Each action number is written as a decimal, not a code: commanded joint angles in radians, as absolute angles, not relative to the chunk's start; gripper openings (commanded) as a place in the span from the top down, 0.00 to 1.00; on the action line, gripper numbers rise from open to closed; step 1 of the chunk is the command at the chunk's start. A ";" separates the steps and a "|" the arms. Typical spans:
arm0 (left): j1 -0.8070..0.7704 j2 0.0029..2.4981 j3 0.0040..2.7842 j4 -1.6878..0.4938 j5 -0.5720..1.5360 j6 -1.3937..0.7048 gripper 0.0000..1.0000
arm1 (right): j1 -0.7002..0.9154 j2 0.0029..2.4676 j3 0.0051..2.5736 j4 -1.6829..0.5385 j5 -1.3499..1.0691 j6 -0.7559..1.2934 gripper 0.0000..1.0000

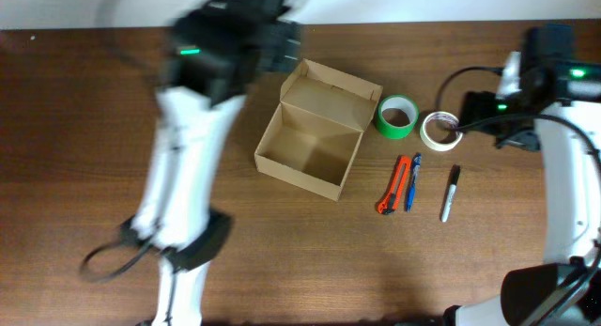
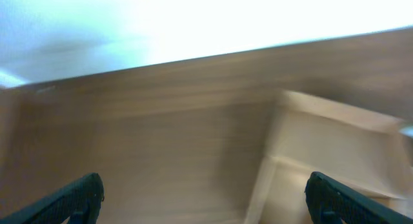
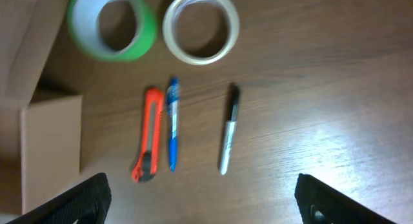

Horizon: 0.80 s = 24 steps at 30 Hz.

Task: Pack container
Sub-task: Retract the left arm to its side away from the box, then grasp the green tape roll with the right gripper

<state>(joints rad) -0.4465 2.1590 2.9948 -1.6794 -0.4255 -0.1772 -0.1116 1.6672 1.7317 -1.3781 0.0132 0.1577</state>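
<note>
The container [image 1: 310, 147] is an open, empty tan cardboard box in the middle of the table, with its flap lid [image 1: 331, 93] standing up at the back. It also shows in the left wrist view [image 2: 329, 153] and at the left edge of the right wrist view [image 3: 51, 146]. My left gripper [image 2: 206, 201] is open and empty above the table to the left of the box; in the overhead view [image 1: 268, 44] the arm is blurred. My right gripper [image 3: 203, 201] is open and empty, high above the loose items; overhead it [image 1: 481, 112] is next to the clear tape.
Right of the box lie a green tape roll [image 1: 397, 116] [image 3: 113, 24], a clear tape roll [image 1: 439, 129] [image 3: 201, 27], an orange box cutter [image 1: 392, 185] [image 3: 148, 137], a blue pen [image 1: 411, 182] [image 3: 172, 124] and a black marker [image 1: 450, 193] [image 3: 228, 130].
</note>
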 commanded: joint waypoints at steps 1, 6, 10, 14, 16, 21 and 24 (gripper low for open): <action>-0.269 1.933 2.775 -1.687 -0.521 -0.151 0.00 | -0.023 1.659 1.749 -1.384 0.076 0.158 0.03; 0.002 1.759 2.503 -1.687 -0.430 -0.169 0.00 | -0.001 1.659 1.749 -1.373 0.039 0.159 0.01; 0.235 1.750 2.265 -1.682 -0.273 -0.147 0.00 | 0.000 1.663 1.748 -1.345 0.038 0.164 0.01; 0.341 1.762 2.050 -1.582 -0.257 -0.148 0.00 | 0.000 1.698 1.749 -1.267 0.038 0.205 0.05; 0.376 1.769 1.945 -1.515 -0.257 -0.148 0.00 | 0.000 1.739 1.749 -1.229 0.034 0.237 0.16; 0.424 1.775 1.727 -1.394 -0.257 -0.148 0.00 | 0.000 1.890 1.755 -1.184 -0.019 0.265 0.23; 0.426 1.775 1.627 -1.379 -0.257 -0.148 0.00 | -0.001 1.994 1.780 -1.184 -0.053 0.295 0.26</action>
